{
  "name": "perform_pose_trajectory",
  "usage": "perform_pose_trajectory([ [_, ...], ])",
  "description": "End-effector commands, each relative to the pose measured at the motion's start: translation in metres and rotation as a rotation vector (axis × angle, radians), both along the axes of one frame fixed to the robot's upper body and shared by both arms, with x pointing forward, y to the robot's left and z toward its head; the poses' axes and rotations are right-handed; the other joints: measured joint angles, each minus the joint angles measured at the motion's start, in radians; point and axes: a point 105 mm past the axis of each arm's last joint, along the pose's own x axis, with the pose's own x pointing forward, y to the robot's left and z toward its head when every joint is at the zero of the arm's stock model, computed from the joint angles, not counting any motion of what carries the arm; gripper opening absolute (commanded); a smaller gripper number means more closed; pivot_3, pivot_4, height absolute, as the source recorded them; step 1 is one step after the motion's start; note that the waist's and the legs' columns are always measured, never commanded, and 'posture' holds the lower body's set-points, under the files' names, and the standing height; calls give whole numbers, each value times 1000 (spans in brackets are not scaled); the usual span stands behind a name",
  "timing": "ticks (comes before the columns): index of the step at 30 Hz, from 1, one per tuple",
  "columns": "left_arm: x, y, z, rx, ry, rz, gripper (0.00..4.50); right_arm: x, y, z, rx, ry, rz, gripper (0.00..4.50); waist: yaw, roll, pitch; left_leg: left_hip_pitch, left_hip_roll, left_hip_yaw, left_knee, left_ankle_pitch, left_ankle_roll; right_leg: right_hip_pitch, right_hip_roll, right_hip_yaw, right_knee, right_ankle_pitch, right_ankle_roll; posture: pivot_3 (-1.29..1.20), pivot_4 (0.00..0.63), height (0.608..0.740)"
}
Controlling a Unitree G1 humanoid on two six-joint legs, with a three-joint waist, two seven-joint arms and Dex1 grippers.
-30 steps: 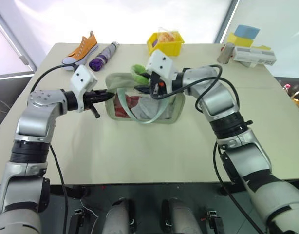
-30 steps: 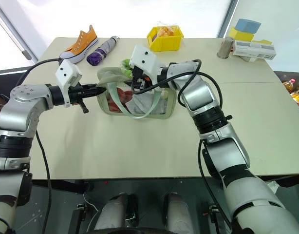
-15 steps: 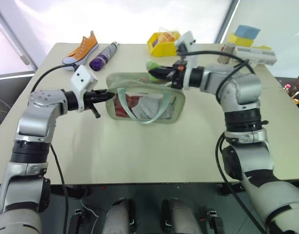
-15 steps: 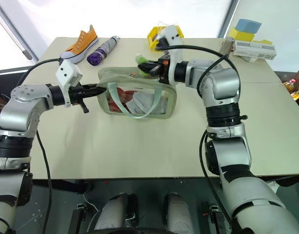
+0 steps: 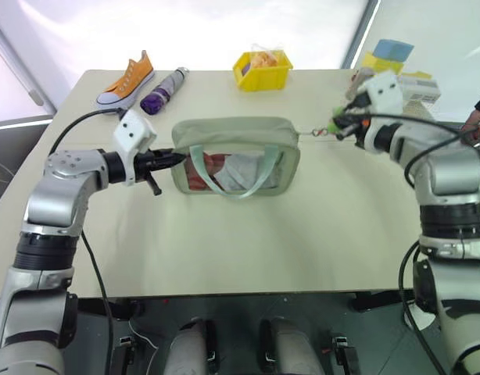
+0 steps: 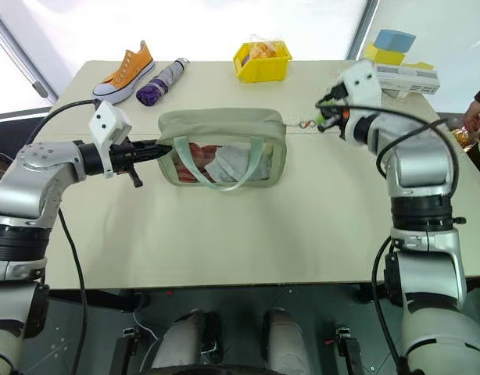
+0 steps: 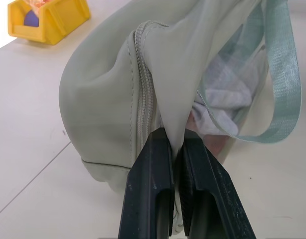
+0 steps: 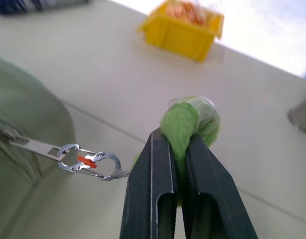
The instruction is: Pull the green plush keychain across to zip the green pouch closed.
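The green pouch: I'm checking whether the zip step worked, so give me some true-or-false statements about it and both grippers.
1. The right gripper is clamped on the green plush keychain. True.
2. The green pouch lies inside the yellow bin. False: it sits on the table, nearer than the bin.
3. The left gripper pinches the pouch's end fabric. True.
4. The keychain has come off the zipper. False: a metal clip links it to the zipper pull.
5. The pouch's top gapes open. False: it looks zipped shut.
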Motion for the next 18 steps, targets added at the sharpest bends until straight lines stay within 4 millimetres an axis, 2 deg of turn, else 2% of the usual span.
perform_pose_trajectory([
  [1,0,5,1,-2,-1,25,0,0,11,-22,41,17,-6,13,0,0,0,1,0,0,0,0,0,0,0,0,0,0,0,0,150,740],
  [4,0,2,1,-2,-1,23,0,-3,34,-63,79,106,34,13,0,0,0,0,0,0,0,0,0,0,1,0,0,0,0,0,150,740],
  [8,0,1,1,-9,4,21,0,-8,56,-92,60,172,107,13,0,0,0,0,0,0,0,0,0,0,0,0,0,0,0,0,150,740],
  [10,-1,1,1,-13,7,19,0,-7,56,-102,1,187,128,13,0,0,0,0,0,0,0,0,0,0,0,0,0,0,0,0,150,740],
  [11,-1,1,1,-9,5,19,0,-5,54,-101,-2,183,134,13,0,0,0,0,0,0,0,0,0,1,0,0,0,0,0,0,150,740],
  [15,-2,3,3,-19,-1,23,0,6,40,-53,12,83,165,13,0,0,0,1,0,-1,0,0,0,1,0,0,0,0,0,0,150,740],
  [16,-2,4,5,-30,-1,22,756,6,38,-42,17,66,185,708,1,1,0,1,0,-1,0,0,0,1,0,0,0,0,0,0,150,740],
  [17,-3,6,7,-36,2,19,1025,3,36,-27,19,50,224,1009,1,1,0,1,0,-1,0,0,0,1,0,0,0,0,0,0,150,740],
  [18,-5,8,9,-38,7,15,1559,0,34,-15,10,39,260,1518,1,1,0,1,0,-1,0,0,0,1,0,0,0,0,0,0,150,740],
])
